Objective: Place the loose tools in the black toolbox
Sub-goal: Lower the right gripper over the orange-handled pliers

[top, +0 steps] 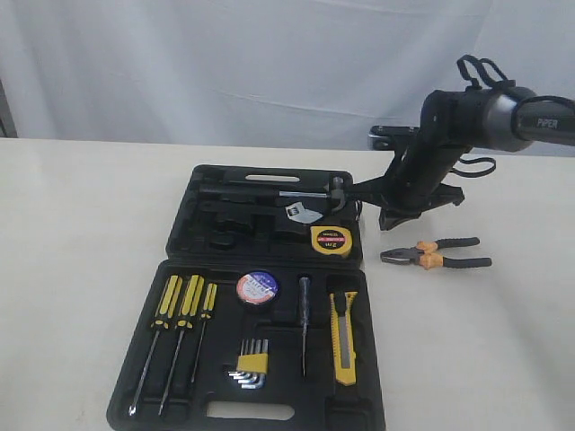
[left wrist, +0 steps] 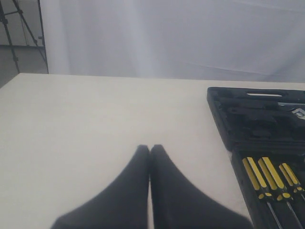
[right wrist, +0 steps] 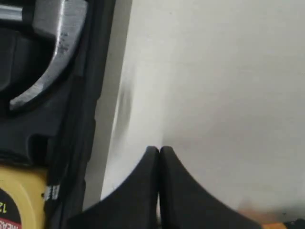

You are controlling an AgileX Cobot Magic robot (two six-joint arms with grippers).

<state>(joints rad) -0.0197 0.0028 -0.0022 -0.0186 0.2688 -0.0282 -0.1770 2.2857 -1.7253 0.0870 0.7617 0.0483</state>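
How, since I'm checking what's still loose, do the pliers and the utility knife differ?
The pliers lie on the table right of the toolbox; the utility knife sits in a recess of its near half. The pliers lie crosswise, handles spread; the utility knife runs front to back. The pliers are black and orange; the utility knife yellow and black. Both lie flat.

Pliers [top: 437, 254] outside open black toolbox [top: 280, 377], knife [top: 343, 337], tape measure [top: 330, 240] inside
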